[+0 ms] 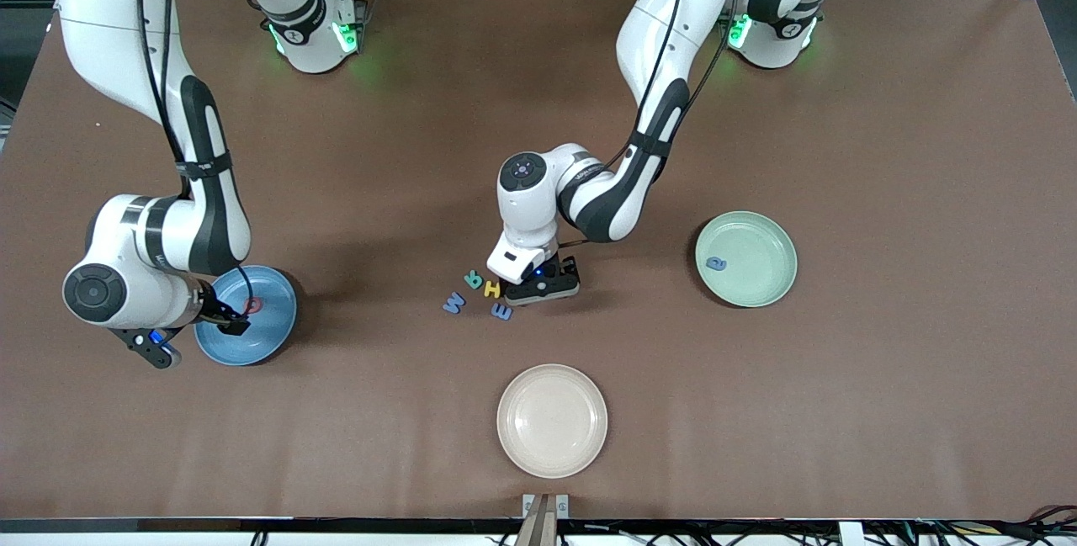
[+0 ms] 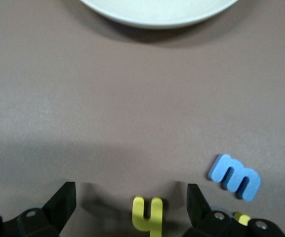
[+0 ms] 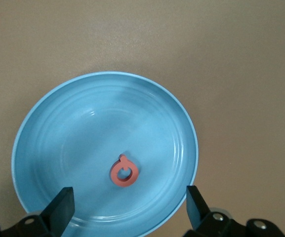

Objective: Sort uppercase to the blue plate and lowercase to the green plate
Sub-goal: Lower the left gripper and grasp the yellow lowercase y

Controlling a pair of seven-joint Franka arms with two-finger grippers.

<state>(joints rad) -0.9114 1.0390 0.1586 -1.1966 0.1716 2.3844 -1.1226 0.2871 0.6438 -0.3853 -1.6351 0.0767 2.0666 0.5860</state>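
Near the table's middle you see four loose foam letters in a cluster: a blue M [image 1: 454, 302], a teal R [image 1: 474, 278], a yellow H [image 1: 492, 288] and a rounded blue m [image 1: 501, 311]. A fifth, a small yellow h [image 2: 147, 214], shows only in the left wrist view.

The left gripper [image 1: 545, 283] sits low over it, fingers apart on either side, holding nothing.

You can count three plates. The cream plate [image 1: 551, 420] lies by the table's front edge. The green plate [image 1: 746, 258] (toward the left arm's end) carries a blue a [image 1: 716, 263]. The blue plate [image 1: 246, 315] carries a red Q [image 3: 124, 172].

The right gripper [image 1: 229, 323] hangs over the blue plate, fingers apart, empty.
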